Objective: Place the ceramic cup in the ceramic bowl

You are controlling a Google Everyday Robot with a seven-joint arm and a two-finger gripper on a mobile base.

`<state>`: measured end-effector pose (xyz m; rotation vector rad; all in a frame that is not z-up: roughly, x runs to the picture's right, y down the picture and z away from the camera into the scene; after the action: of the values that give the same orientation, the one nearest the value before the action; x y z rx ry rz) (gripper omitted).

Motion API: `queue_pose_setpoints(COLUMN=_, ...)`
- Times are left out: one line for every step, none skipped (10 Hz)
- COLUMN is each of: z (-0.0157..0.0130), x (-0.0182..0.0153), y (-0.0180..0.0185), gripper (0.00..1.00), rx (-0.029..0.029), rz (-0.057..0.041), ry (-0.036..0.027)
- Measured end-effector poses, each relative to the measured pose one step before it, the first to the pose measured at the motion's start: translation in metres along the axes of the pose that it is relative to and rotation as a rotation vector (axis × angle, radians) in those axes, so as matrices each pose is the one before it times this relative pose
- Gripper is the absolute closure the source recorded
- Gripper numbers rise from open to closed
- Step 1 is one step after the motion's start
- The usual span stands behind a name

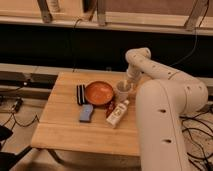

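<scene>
The ceramic cup [122,92] is a small whitish-grey round cup standing on the wooden table [65,125], just right of the ceramic bowl [98,92]. The bowl is round, shallow and orange-red with a darker rim, and it looks empty. My gripper [127,84] hangs from the white arm right at the cup's top rim, on its far right side. The arm's wrist covers part of the cup's back edge.
A white bottle with dark print lies in front of the cup. A blue sponge [86,113] lies in front of the bowl and a dark striped object [80,94] lies left of it. My large white arm body [167,125] fills the right side.
</scene>
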<state>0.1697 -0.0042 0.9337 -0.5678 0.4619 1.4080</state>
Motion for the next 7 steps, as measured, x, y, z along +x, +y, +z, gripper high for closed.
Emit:
queue_pose_setpoints(z=-0.00519, x=-0.00346, y=-0.00251, gripper=0.85, rx=0.01084, rz=0.00158, ry=-0.01254)
queue_pose_setpoints(z=-0.00633, x=-0.00251, y=-0.00153, gripper=0.93, rx=0.00008, rz=0.00851, ry=-0.01576)
queue_pose_setpoints(z=-0.00915, x=-0.00265, y=-0.00397, gripper=0.99, rx=0.00304, rz=0.01028, ry=-0.0215)
queue_pose_setpoints(z=-0.01105, x=-0.00424, y=-0.0042, gripper=1.0, rx=0.00191, rz=0.00817, ry=-0.02868)
queue_pose_setpoints(z=-0.01356, x=-0.00461, y=-0.00361, gripper=1.0, rx=0.00085, rz=0.0035, ry=-0.03174)
queue_pose_setpoints(z=-0.01504, x=-0.00604, y=-0.00017, gripper=1.0, rx=-0.0019, rz=-0.00354, ry=-0.03559)
queue_pose_setpoints(z=-0.02064, x=-0.00852, y=0.00335, gripper=1.0, rx=-0.00248, rz=-0.01517, ry=-0.04738)
